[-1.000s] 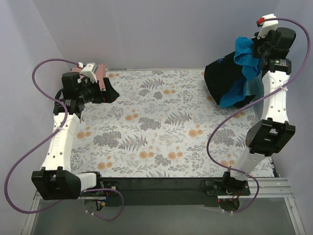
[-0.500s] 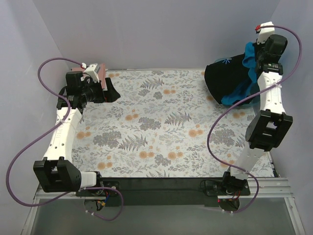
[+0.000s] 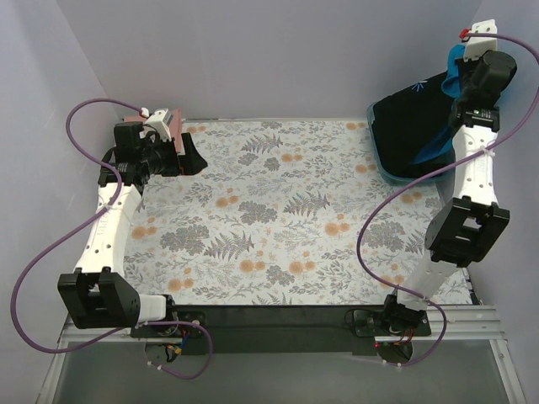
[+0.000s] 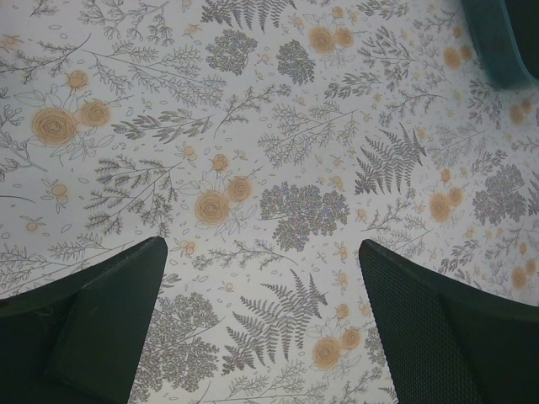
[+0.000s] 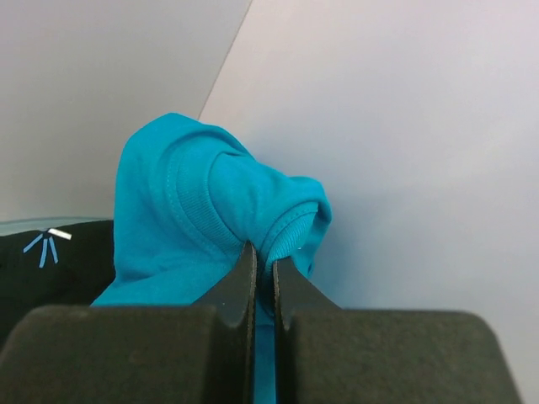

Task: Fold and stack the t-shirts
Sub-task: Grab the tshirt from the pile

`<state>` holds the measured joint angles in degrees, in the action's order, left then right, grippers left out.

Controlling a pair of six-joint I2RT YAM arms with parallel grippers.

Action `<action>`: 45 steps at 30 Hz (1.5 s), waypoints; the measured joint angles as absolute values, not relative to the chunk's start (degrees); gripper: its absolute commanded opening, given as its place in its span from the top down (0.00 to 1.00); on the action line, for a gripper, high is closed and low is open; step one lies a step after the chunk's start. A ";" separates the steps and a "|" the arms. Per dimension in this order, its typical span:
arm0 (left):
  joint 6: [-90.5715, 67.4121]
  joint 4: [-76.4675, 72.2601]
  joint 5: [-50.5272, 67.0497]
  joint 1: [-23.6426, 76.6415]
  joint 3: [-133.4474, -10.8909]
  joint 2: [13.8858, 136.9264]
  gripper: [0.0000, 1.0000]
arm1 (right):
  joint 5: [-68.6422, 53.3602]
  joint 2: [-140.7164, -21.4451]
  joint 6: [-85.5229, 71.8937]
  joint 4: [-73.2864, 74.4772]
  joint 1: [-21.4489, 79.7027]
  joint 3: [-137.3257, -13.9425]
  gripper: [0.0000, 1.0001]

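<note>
The right gripper (image 5: 263, 252) is clamped on a bunched fold of the teal-blue t-shirt (image 5: 194, 202). Its two dark fingers are pressed almost together, with the ribbed hem squeezed at their tips. In the top view this grip sits in the upper right corner of the frame, raised well above the table, and teal cloth shows again lower down beside the white arm. Just left of and below it lies the black t-shirt (image 3: 408, 122), which bears a small pale-blue mark and is heaped in the translucent blue tub (image 3: 376, 147) at the upper right corner of the table. At the upper left of the top view, the left gripper (image 4: 261, 252) has its fingers spread wide and holds nothing — only the floral table covering (image 4: 253, 126) lies beneath it.
</note>
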<state>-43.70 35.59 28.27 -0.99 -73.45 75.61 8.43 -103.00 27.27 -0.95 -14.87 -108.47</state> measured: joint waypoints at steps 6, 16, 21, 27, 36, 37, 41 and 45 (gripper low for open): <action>-43.46 35.59 28.27 -0.99 -73.43 75.61 0.02 | 4.69 -102.50 28.01 -2.50 -12.86 -99.39 0.99; -43.22 34.85 28.34 -0.99 -70.59 75.66 0.02 | -5.02 -105.41 22.68 4.73 -9.21 -90.02 0.86; -43.05 34.70 28.42 -0.99 -69.89 75.72 0.02 | -6.70 -110.39 19.22 9.37 -9.41 -93.82 0.67; -42.98 34.46 28.53 -0.99 -69.89 75.83 0.02 | -7.73 -113.03 16.49 12.62 -9.41 -97.69 0.97; -42.87 34.28 28.56 -0.99 -69.78 76.09 0.02 | -7.66 -113.43 14.61 14.44 -9.72 -101.49 0.99; -42.87 34.28 28.56 -0.99 -69.78 76.18 0.02 | -7.70 -113.43 14.39 14.57 -9.74 -101.86 0.99; -42.87 34.28 28.56 -0.99 -69.78 76.40 0.02 | -7.70 -113.43 14.22 15.03 -9.78 -103.57 0.99; -42.87 34.28 28.58 -0.99 -69.78 76.42 0.02 | -7.68 -113.23 13.85 15.44 -9.78 -105.21 0.99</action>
<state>-42.87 34.28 28.58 -0.99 -69.78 76.42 -7.68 -113.23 13.85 15.44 -9.78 -105.21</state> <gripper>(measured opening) 0.982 0.023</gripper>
